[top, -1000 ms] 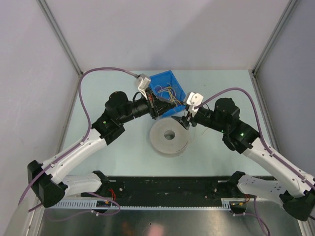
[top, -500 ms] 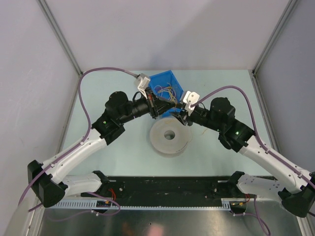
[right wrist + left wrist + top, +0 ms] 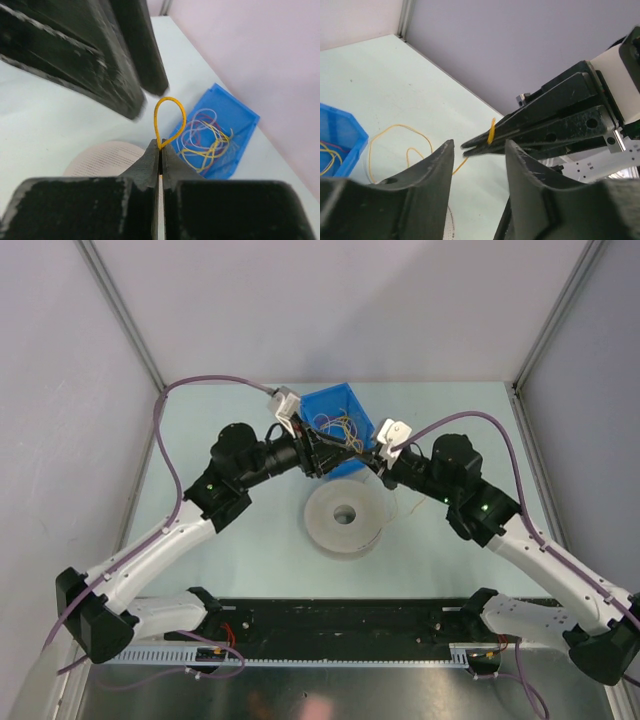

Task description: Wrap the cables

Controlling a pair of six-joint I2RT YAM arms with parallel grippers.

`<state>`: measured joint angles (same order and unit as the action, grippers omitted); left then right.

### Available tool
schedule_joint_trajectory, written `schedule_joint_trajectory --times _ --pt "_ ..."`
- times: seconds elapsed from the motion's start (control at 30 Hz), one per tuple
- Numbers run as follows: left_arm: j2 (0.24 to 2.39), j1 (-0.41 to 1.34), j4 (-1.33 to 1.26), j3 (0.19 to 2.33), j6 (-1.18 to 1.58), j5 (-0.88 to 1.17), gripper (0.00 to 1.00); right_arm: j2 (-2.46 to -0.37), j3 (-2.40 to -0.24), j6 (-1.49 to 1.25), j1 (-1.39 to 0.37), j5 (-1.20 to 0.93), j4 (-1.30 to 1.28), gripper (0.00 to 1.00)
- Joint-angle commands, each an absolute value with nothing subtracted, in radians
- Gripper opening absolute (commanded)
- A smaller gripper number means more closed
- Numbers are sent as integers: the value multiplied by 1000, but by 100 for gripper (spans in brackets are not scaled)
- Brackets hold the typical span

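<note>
Yellow cable (image 3: 170, 98), a small loop, was pinched in the pressed-together right gripper (image 3: 160, 146), raised just beside the bin (image 3: 248, 121). Left gripper (image 3: 480, 150) was spread wide, facing the loop. A misaligned closing could miss the loop or tug it free. Bin held loose yellow, purple and red cables (image 3: 207, 137).

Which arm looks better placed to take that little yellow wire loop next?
Left, I'd say: the left hand is open and points at the thin yellow wire loop poking from the right hand, which is shut on that wire, so not free.
</note>
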<state>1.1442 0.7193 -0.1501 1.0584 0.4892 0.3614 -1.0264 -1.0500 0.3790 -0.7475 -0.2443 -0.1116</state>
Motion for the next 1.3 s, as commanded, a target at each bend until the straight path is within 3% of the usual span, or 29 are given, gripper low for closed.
schedule_joint_trajectory --times 0.0,0.2,0.5,0.67,0.97,1.27 --pt "1102 638 -106 1067 453 434 59 -980 -1058 429 -657 -321 -152 0" --pt "1075 496 46 984 421 605 96 -944 -1058 537 -440 -462 -253 0" --pt "1160 341 115 706 439 721 99 -983 -1057 665 20 -693 -264 0" --pt "1302 336 75 664 408 708 97 -1023 -1058 684 125 -735 -263 0" --pt "1554 337 -247 626 558 912 83 -1018 -1058 733 177 -720 -285 0" --pt "1670 348 -527 608 732 1023 53 -1068 -1058 801 415 -773 -82 0"
